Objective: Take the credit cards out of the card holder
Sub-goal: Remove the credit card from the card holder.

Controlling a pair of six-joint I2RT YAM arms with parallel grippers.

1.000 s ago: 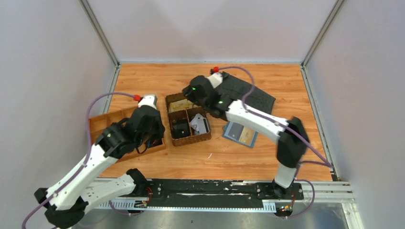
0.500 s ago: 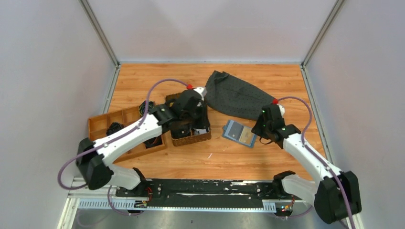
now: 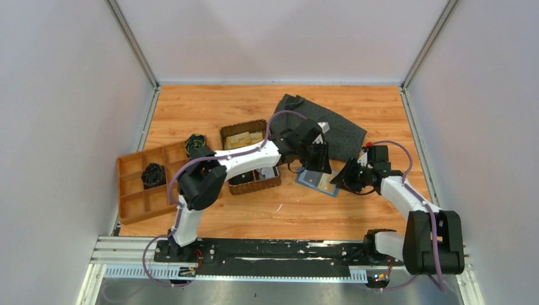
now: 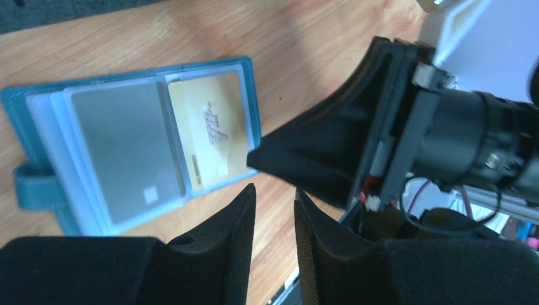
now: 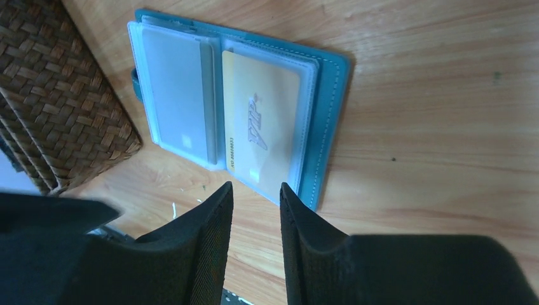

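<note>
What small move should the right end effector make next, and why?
Probably ease the right end effector down toward the short edge of the gold card nearest it. The card holder lies open and flat on the table, the gold card sits in its sleeve, and the jaws stand slightly parted, empty, just off that edge.

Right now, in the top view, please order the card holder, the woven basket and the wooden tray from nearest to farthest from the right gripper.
1. card holder: lying open just left of the right gripper.
2. woven basket: further left, beyond the card holder.
3. wooden tray: at the far left side.
</note>
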